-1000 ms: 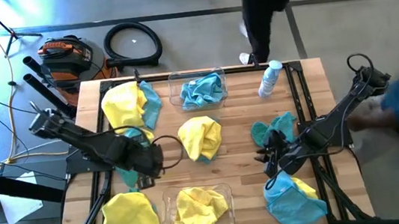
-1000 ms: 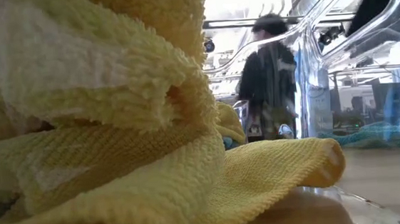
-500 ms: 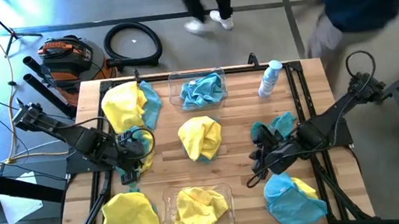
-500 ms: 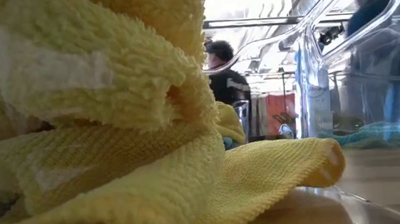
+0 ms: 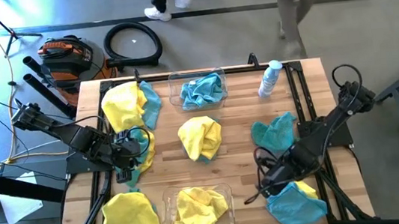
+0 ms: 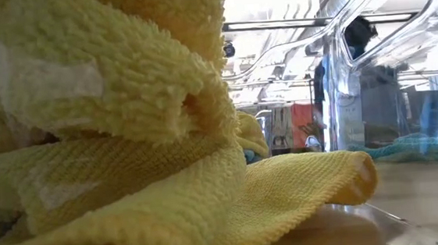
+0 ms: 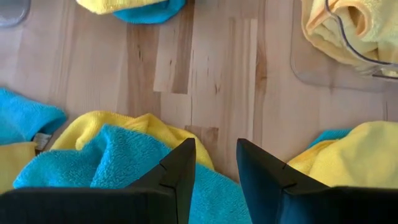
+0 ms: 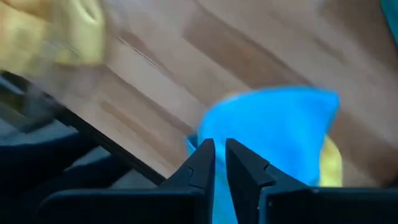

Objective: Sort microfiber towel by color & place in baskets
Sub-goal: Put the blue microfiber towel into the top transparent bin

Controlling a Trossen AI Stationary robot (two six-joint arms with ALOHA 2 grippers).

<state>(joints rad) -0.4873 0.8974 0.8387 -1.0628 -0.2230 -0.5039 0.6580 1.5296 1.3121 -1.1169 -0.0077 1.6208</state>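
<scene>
Overhead, table-level, two close wrist cameras; shared wooden table (image 5: 238,122).

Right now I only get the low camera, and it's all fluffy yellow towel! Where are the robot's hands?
Observer: The right gripper is at the table's near right corner area, at the edge of a teal towel.
Operator: And the other hand?
Observer: The left gripper is on the table's left side, open over a mixed teal and yellow heap.
Operator: Is any blue one in a basket already?
Observer: Yes, the far basket has a crumpled teal cloth inside it.
</scene>
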